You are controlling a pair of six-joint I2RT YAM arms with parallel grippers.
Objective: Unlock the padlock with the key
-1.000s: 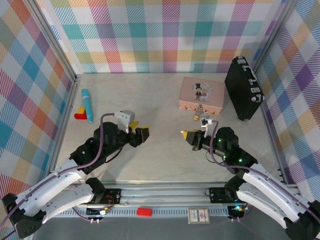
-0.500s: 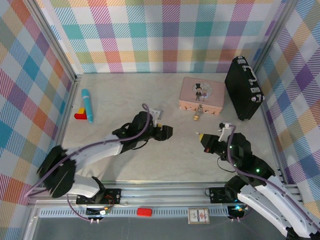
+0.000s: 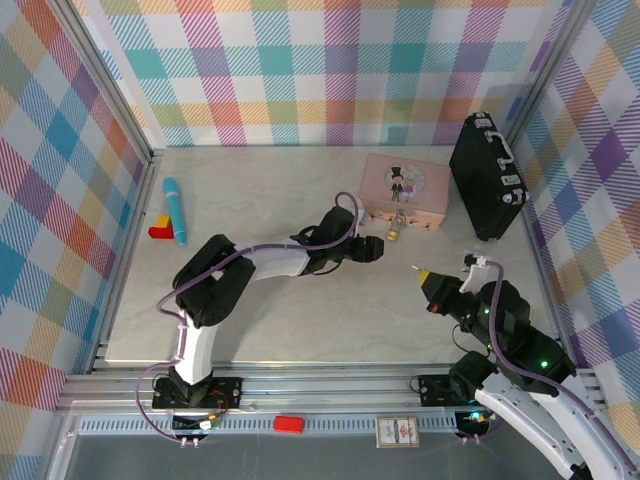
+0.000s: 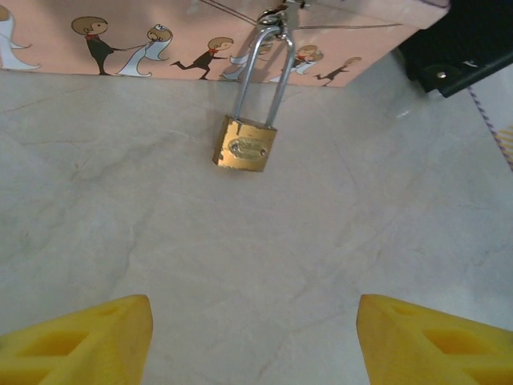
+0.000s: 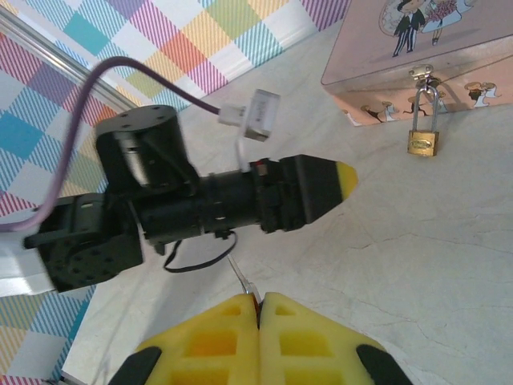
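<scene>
Just in front of the pink tin [image 3: 405,190], we see the left gripper [image 3: 372,250] held low over the pale marbled table [image 3: 260,320], its two yellow fingers [image 4: 80,345] spread wide apart and facing the tin's front wall. Between that claw and the tin sits the padlock [image 4: 244,144]. Its silver shackle [image 4: 260,72] is looped through the tin's clasp [image 4: 276,12], and its small brass body lies at the foot of the front wall, near the spread fingers but not touching them. Farther out from the tin, toward its front right, we find the right gripper [image 5: 259,303]. Its yellow fingertips [image 5: 224,337] are pressed tightly together, pinching the key [image 5: 243,281], a thin sliver that pokes out from between the tips. The key's details are too small for us to make out. This claw and its key are well apart from the tin and the padlock. Just to the right of the tin stands a black case [image 3: 488,178]. Far to the left of the tin, by the side wall, lie a blue tube [image 3: 175,205] and, just beside it, a small red and yellow block [image 3: 160,231]. Pastel plaid walls [image 3: 330,70] rise behind the tin and on either side.
</scene>
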